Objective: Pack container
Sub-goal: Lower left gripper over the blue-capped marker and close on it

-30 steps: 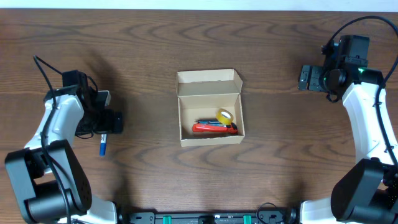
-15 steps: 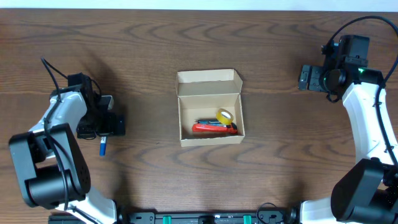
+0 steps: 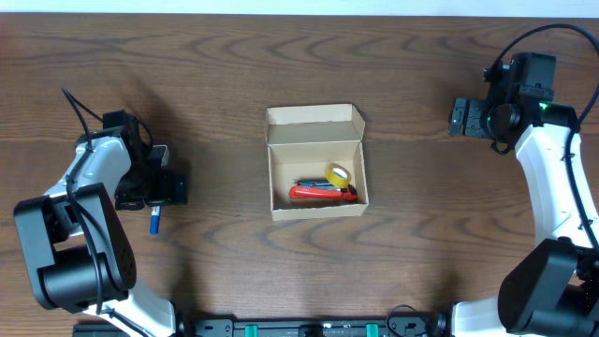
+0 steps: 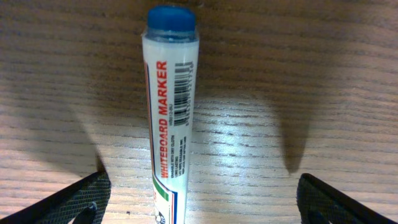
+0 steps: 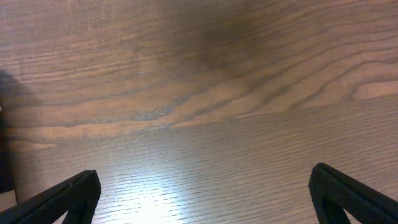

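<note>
The container (image 3: 316,161), a small tan cardboard box, stands open at the table's middle with its flap lid folded back. Inside lie a red tool (image 3: 318,194), a yellow tape roll (image 3: 338,174) and pens. A white whiteboard marker with a blue cap (image 3: 154,220) lies on the table at the left. My left gripper (image 3: 157,198) is open just above it. In the left wrist view the marker (image 4: 171,124) lies between the spread fingers of the left gripper (image 4: 199,199), untouched. My right gripper (image 3: 463,117) is open and empty at the far right, over bare wood in the right wrist view (image 5: 205,193).
The dark wooden table (image 3: 421,234) carries nothing else in view. Both arm bases stand at the near edge, left and right.
My left gripper has moved down and slightly nearer, settling over the marker. The right arm and the box have not moved.
</note>
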Controlling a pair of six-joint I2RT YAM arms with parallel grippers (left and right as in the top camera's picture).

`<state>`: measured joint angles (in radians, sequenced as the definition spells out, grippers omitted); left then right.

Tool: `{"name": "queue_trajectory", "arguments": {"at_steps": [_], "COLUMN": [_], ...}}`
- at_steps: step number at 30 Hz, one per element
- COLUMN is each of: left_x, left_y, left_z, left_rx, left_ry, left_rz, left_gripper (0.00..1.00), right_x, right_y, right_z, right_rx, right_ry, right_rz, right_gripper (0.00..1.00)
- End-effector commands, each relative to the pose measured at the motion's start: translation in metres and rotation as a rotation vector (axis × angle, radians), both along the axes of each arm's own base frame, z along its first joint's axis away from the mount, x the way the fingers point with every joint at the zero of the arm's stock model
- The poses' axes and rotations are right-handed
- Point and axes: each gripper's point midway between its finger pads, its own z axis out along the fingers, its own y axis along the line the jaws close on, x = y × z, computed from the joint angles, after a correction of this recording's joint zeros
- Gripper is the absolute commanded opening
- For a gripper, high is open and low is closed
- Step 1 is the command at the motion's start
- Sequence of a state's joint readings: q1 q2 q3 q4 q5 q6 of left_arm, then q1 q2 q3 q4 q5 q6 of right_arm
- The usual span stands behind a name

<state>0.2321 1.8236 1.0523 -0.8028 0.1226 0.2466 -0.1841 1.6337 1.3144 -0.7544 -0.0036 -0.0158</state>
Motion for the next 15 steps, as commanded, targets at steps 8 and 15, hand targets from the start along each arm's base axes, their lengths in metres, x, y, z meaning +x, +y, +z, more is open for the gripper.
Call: {"name": "queue_trajectory", "arguments": {"at_steps": [8, 15], "left_x": [-0.012, -0.013], "left_y": [0.014, 0.016], "left_z": [-0.011, -0.011], "left_rx": [0.081, 0.094], "left_ry": [0.073, 0.076], "left_rz": [0.038, 0.044], "left_gripper": [0.96, 0.97], "right_x": [0.003, 0.003], "right_y": [-0.002, -0.001], "right_z": [0.001, 0.001], "right_rx": [-0.004, 0.002], "right_ry": [-0.004, -0.005], "right_rz": [0.011, 0.014], "right_gripper": [0.99, 0.99]}}
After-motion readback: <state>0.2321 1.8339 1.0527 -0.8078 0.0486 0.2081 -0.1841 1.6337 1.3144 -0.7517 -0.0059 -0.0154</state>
